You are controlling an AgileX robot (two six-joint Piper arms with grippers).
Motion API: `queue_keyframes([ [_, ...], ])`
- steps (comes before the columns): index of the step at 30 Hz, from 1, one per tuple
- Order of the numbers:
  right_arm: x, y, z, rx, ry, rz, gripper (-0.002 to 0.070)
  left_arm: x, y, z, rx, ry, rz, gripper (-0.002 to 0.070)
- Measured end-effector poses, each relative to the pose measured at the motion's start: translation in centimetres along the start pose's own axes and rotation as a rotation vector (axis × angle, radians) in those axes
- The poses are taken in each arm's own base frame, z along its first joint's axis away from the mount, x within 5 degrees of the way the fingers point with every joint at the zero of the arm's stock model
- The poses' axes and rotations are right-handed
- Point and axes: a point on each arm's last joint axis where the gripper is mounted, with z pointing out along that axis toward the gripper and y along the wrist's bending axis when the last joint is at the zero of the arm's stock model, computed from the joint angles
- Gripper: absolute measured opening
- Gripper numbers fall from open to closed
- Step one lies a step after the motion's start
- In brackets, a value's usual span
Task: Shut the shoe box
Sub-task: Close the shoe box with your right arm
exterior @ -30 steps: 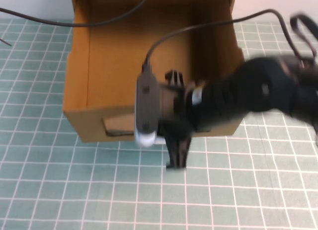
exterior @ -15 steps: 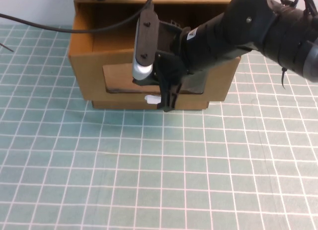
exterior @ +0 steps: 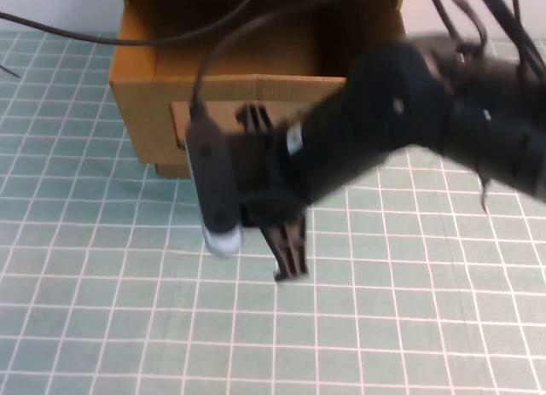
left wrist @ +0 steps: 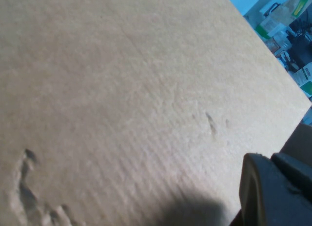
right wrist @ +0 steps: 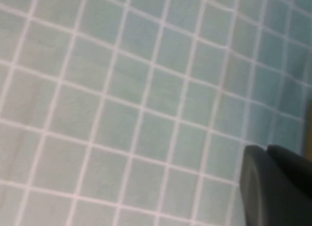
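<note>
The shoe box (exterior: 153,126) stands at the far middle of the mat. Its drawer sticks out toward me, with the inside showing behind the front panel. A corner of the window shows; my right arm hides the pull tab. My right gripper (exterior: 290,260) hangs over the mat a little in front of the drawer's front, fingers together and holding nothing. It shows shut over the green grid in the right wrist view (right wrist: 270,187). My left gripper (left wrist: 273,192) does not show in the high view. In the left wrist view it sits shut, close against a flat cardboard face (left wrist: 122,89).
A green grid cutting mat (exterior: 102,310) covers the table around and in front of the box. Black cables (exterior: 77,35) run across the box's far edge. My right arm (exterior: 401,130) reaches in from the right, across the box's front.
The drawer has slid back into its shell. My right gripper, at the drawer's front half a second ago, has drawn back toward me over the mat.
</note>
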Motion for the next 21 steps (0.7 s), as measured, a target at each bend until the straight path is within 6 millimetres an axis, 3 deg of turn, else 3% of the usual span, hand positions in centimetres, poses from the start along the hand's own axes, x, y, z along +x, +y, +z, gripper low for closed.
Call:
queue_keyframes([
  [5,2.2,2.6,2.3,0.0,0.062,-0.01,-0.0014,0.0,0.0,0.0,0.0,0.001,0.0,-0.0004],
  [8,3.1,3.0,3.6,0.079,0.074,-0.028,-0.0014,0.0,0.0,0.0,0.0,0.001,0.0,-0.0004],
  [16,4.9,0.1,5.7,0.381,0.064,-0.079,-0.0014,0.0,0.0,0.0,0.0,0.001,0.0,-0.0004],
  [21,7.1,-1.2,7.6,0.419,0.095,-0.058,-0.0014,0.0,0.0,0.0,0.0,0.001,0.0,-0.0004],
])
